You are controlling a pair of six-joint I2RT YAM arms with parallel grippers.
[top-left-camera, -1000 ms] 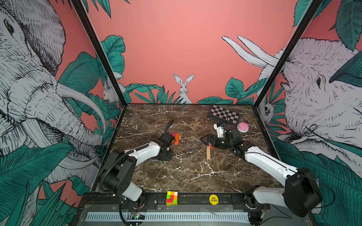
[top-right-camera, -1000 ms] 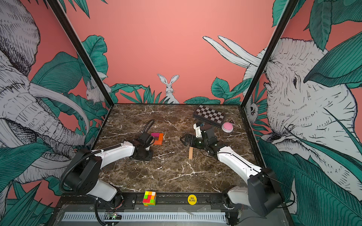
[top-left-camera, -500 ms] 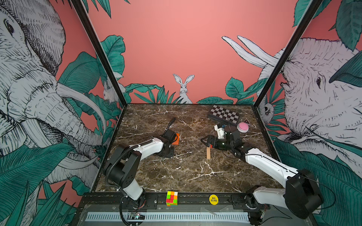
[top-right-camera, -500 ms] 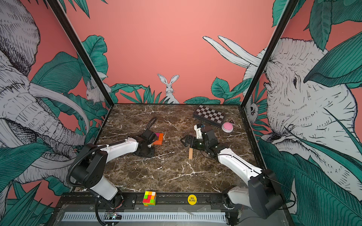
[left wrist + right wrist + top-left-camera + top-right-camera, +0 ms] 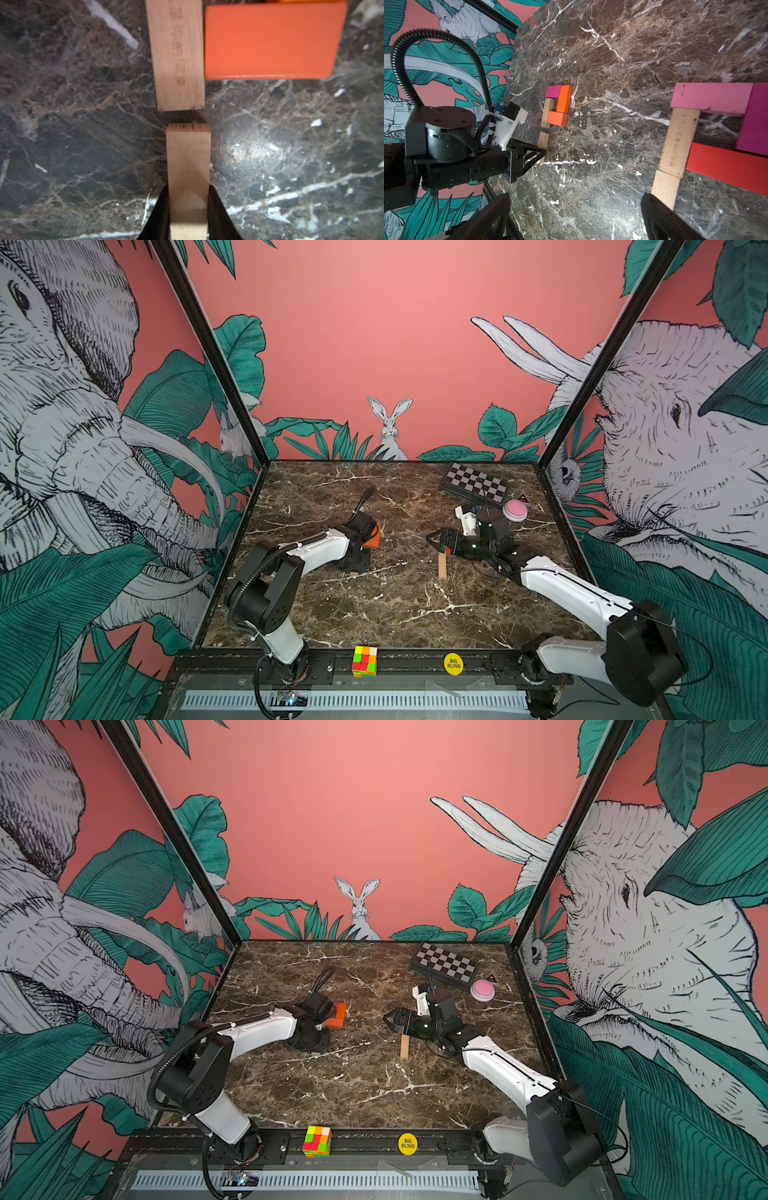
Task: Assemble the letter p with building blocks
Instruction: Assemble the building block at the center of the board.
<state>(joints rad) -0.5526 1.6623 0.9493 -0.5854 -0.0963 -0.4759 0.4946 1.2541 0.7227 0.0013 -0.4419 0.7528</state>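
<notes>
My left gripper (image 5: 188, 190) is shut on a tan wood block (image 5: 188, 158) that lies flat on the marble. The block's far end stops a small gap short of a second tan block (image 5: 176, 54), which has an orange block (image 5: 270, 41) beside it. In the right wrist view these join another orange block (image 5: 564, 101) and a magenta one (image 5: 553, 91) in a small loop. My right gripper (image 5: 575, 218) is open, with bare marble between its fingers. Beside it lie pink (image 5: 710, 99), magenta (image 5: 756, 118), red (image 5: 726, 166) and two tan (image 5: 679, 143) blocks. In the top right view only a tan block (image 5: 442, 566) (image 5: 404, 1047) shows under the right gripper (image 5: 436, 539).
A checkered box (image 5: 473, 485) and a pink round button (image 5: 515, 510) sit at the back right, close behind the right wrist. A puzzle cube (image 5: 365, 662) and a yellow disc (image 5: 453, 663) rest on the front rail. Walls enclose three sides.
The left arm has shifted slightly, its wrist now covering more of the orange blocks. The right arm has stayed still and open.
</notes>
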